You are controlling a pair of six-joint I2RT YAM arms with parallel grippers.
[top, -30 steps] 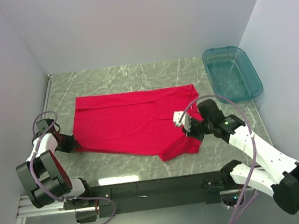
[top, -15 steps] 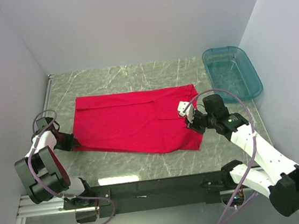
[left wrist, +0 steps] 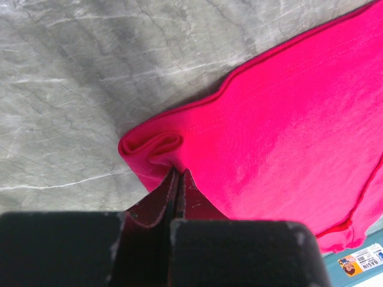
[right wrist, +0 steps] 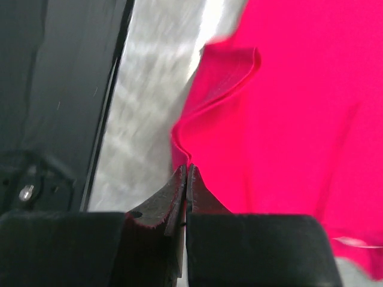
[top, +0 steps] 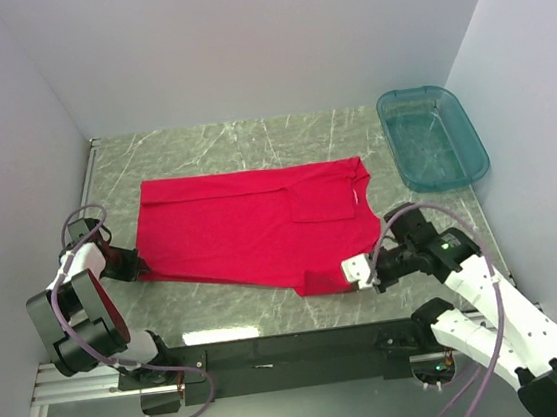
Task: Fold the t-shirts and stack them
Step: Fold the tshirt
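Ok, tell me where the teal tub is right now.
In the top view the teal tub sits in the far right corner of the table, just right of the red t-shirt and apart from it.

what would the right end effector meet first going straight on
The red t-shirt: the right end effector is shut on its edge, and more red cloth lies straight ahead, though depth is unclear.

Plain bright red t-shirt (top: 250,227) between black-tipped left claw (top: 141,271) and right claw (top: 355,276), grey-green marble table (top: 250,136) with white veins under both, see-through teal tub (top: 431,136) beyond the right claw, white-and-black right arm (top: 489,290), purple cables (top: 76,219)
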